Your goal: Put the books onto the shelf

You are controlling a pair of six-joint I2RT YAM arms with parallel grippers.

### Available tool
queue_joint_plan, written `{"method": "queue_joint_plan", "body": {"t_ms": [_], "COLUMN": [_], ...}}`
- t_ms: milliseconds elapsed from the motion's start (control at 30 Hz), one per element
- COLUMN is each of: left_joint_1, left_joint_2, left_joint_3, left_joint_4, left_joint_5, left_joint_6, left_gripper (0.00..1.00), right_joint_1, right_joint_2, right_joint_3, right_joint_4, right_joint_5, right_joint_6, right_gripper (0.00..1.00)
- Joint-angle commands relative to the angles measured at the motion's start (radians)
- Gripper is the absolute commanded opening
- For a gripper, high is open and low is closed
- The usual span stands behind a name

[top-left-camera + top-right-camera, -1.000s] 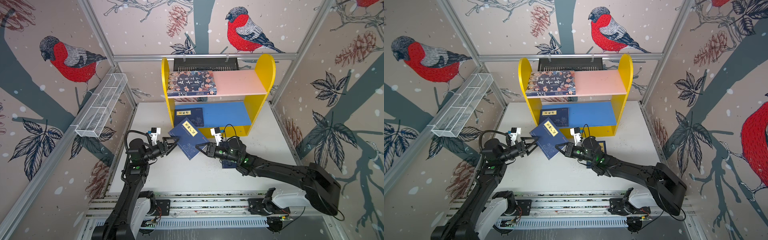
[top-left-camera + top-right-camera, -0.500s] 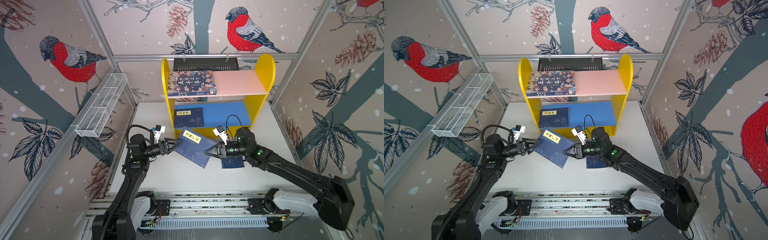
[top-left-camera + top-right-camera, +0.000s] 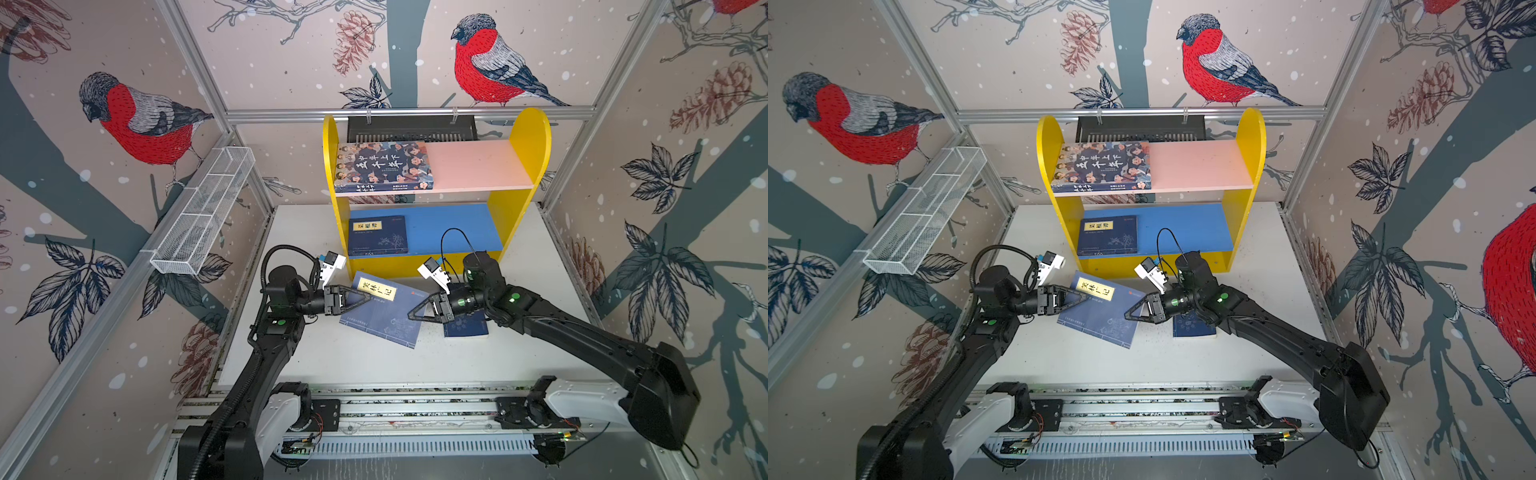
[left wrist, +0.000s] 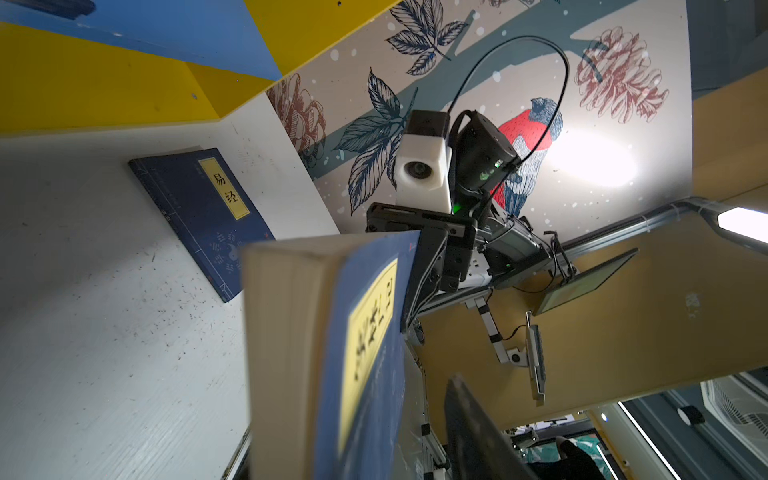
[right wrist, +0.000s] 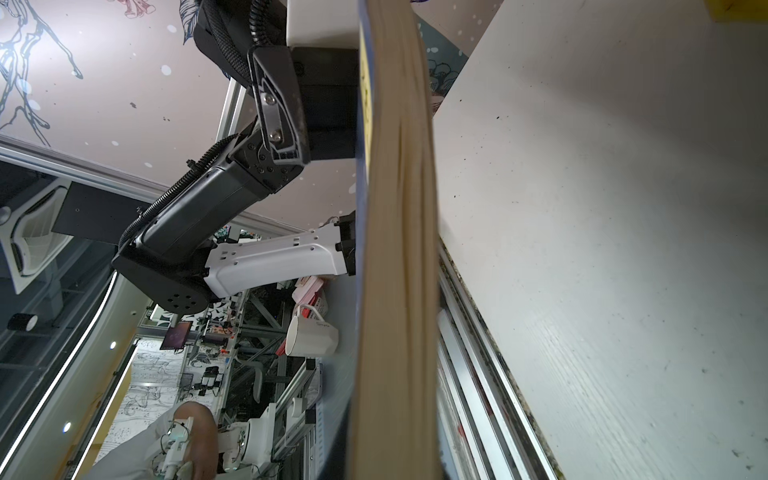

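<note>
**Both top views: lifted navy book [image 3: 384,320] between two grippers before the shelf [image 3: 530,137]**

The lifted navy book hangs tilted just in front of the shelf, label up. The right gripper [image 3: 412,316] is clamped on the edge away from the label. The left gripper [image 3: 365,297] is closing on the label corner. Both arms reach in well above the table, fingers pointing at each other.

This reads as a hand-over. Next, one gripper should let go and the other keep hold of the book. The illustrated book [image 3: 382,166] lies on the pink upper board [image 3: 478,166]. Another navy book [image 3: 467,327] lies before the shelf.
</note>
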Motion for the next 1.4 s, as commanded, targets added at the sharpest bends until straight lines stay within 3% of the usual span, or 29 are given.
{"method": "queue_joint_plan", "body": {"t_ms": [0,33,67,100,200,300,533,767,933,1067,1267,1300,1367], "left_joint_1": [-0.009,-0.009,-0.009,-0.009,-0.009,-0.007,0.005,0.012,0.016,0.026,0.043,0.050,0.067], "left_joint_2": [-0.011,-0.011,-0.012,-0.013,-0.020,-0.018,0.009,0.029,0.031,0.040,0.055,0.057,0.058], "left_joint_3": [0.006,0.007,0.007,0.009,0.016,0.030,0.033,0.008,-0.010,-0.014,-0.011,-0.011,-0.008], "left_joint_4": [-0.023,-0.030,-0.036,-0.042,-0.050,-0.023,0.168,0.252,0.295,0.292,0.262,0.259,0.229], "left_joint_5": [0.019,0.015,0.009,-0.005,-0.063,-0.103,-0.150,-0.195,-0.215,-0.228,-0.241,-0.245,-0.258], "left_joint_6": [0.054,0.058,0.061,0.062,0.055,0.028,-0.153,-0.234,-0.262,-0.261,-0.238,-0.235,-0.211], "left_gripper": [0.16,0.03,0.00,0.00,0.00,0.00,0.00,0.00,0.00,0.00,0.00,0.04,0.42], "right_joint_1": [0.001,0.001,0.001,-0.001,-0.009,-0.024,-0.021,0.010,0.014,0.008,-0.016,-0.024,-0.049], "right_joint_2": [0.007,0.007,0.007,0.007,0.007,-0.009,-0.067,-0.065,-0.038,-0.011,0.040,0.047,0.057], "right_joint_3": [0.015,0.017,0.018,0.018,0.004,-0.057,-0.225,-0.278,-0.259,-0.238,-0.216,-0.213,-0.207], "right_joint_4": [0.034,0.037,0.040,0.047,0.092,0.193,0.497,0.658,0.691,0.690,0.730,0.733,0.738], "right_joint_5": [-0.021,-0.015,-0.013,-0.007,0.036,0.075,0.167,0.223,0.221,0.216,0.198,0.193,0.182], "right_joint_6": [-0.026,-0.025,-0.024,-0.019,0.012,0.085,0.276,0.361,0.371,0.359,0.359,0.357,0.355], "right_gripper": [0.04,0.05,0.05,0.07,0.38,0.51,0.57,0.51,0.32,0.25,0.03,0.02,0.02]}}
